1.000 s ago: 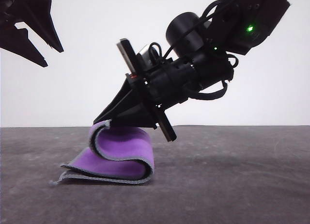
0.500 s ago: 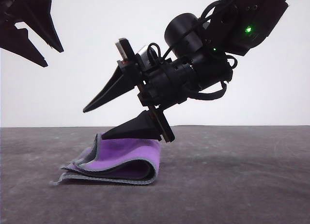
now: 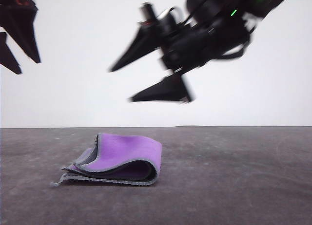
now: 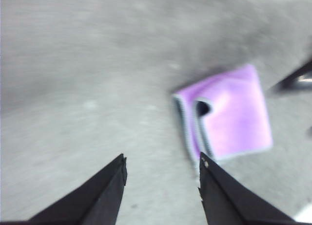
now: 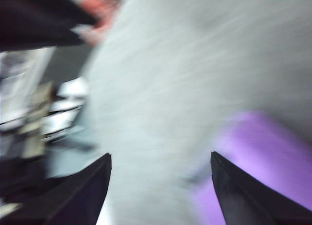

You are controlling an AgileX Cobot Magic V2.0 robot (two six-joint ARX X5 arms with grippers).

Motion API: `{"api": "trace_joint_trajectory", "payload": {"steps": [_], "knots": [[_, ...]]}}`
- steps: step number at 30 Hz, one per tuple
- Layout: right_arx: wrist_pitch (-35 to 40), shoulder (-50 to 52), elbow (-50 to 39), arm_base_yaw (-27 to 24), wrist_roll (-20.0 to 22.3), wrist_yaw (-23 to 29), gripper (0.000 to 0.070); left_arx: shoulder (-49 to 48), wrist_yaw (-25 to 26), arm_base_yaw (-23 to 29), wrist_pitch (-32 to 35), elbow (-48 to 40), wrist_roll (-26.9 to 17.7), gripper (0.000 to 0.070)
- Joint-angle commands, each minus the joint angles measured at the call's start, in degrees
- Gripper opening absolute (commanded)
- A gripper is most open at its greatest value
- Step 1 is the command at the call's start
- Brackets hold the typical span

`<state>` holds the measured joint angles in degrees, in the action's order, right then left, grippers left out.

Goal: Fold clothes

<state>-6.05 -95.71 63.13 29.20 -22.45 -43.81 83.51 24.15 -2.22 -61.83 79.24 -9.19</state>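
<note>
The right gripper (image 3: 120, 83) hangs in the air above the tabletop (image 3: 234, 176), its two dark pointed fingers spread wide with nothing between them; in the front view it is blurred. It is clear of the cloth (image 3: 117, 159), up and slightly to the right of it. The left gripper (image 3: 22, 63) sits high at the left side of the front view, also parted and empty, well apart from the cloth. In the left wrist view its fingertips (image 4: 119, 162) frame bare grey surface, with the cloth off to one side. The cloth lies folded over on the tabletop, left of the middle, purple face outward, grey hem at the edges, a rounded fold on its right.
</note>
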Motion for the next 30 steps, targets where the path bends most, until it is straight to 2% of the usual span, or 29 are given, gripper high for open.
{"api": "trace_joint_trajectory", "payload": {"steps": [1,6,9,17,20,28,30], "knots": [[-6.45,3.42,1.18,-1.31,10.19,7.01,0.0407,-1.4,-0.17,0.44,0.32,1.05,0.64,0.0284],[-23.45,14.77,1.16,-6.0,21.04,28.08,0.0407,-5.08,-0.17,1.97,0.98,-0.05,0.76,0.0284],[-30.15,20.38,1.13,-8.9,24.09,37.55,0.0407,-7.16,-0.16,2.01,2.79,-2.98,0.95,0.0284],[-38.73,28.25,0.91,-15.72,24.69,38.22,0.0407,-9.24,-0.15,1.99,7.61,-11.3,2.24,0.0284],[-39.93,28.57,0.9,-16.35,25.91,38.28,0.0407,-9.24,-0.16,1.99,7.64,-11.85,2.23,0.0284],[-40.08,28.57,0.9,-16.54,25.91,37.88,0.0404,-9.25,-0.14,1.99,7.83,-11.85,2.47,0.0282],[-40.08,28.57,0.9,-16.54,25.91,37.84,0.0379,-9.25,-0.14,1.99,7.79,-11.85,2.47,0.027]]}}
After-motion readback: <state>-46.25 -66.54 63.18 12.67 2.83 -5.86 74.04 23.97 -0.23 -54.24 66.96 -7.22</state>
